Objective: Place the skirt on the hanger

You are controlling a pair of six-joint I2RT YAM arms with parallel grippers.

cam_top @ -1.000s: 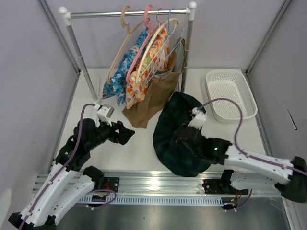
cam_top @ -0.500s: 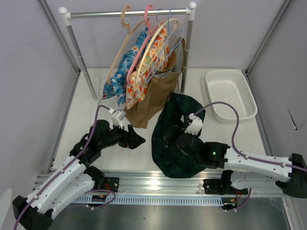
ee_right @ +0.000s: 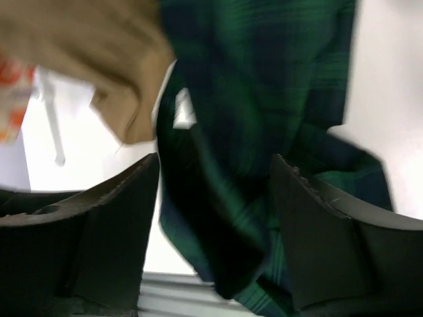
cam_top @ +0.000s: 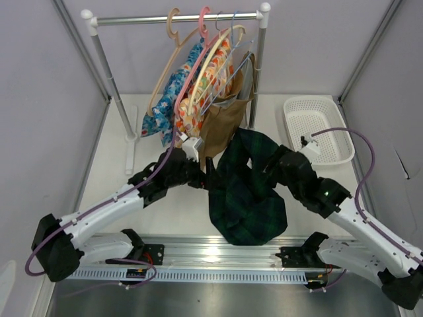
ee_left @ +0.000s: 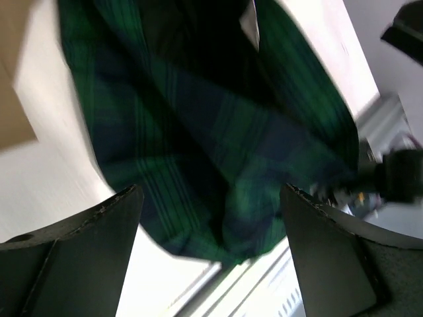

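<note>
Over the left half of the tabletop (cam_top: 112, 165), the left arm stretches from its base toward the middle. From above, its left claw (ee_left: 210, 198) is hard to pick out, dark against dark cloth. The blurred wrist view shows its fingers spread wide, holding nothing, well above the cloth. Up on the rail (cam_top: 178, 18), the cream hanger (cam_top: 213, 56) hangs bare, partly hidden among other hangers and garments. The skirt (cam_top: 246, 195), green and navy plaid, lies in a crumpled, folded heap mid-tabletop, between both claws, its top just beside the hanging brown garment (cam_top: 221, 122). Both wrist views cut it off. The right arm bends in from the right. Its right claw (ee_right: 215, 165) is also spread open and empty over the skirt.
</note>
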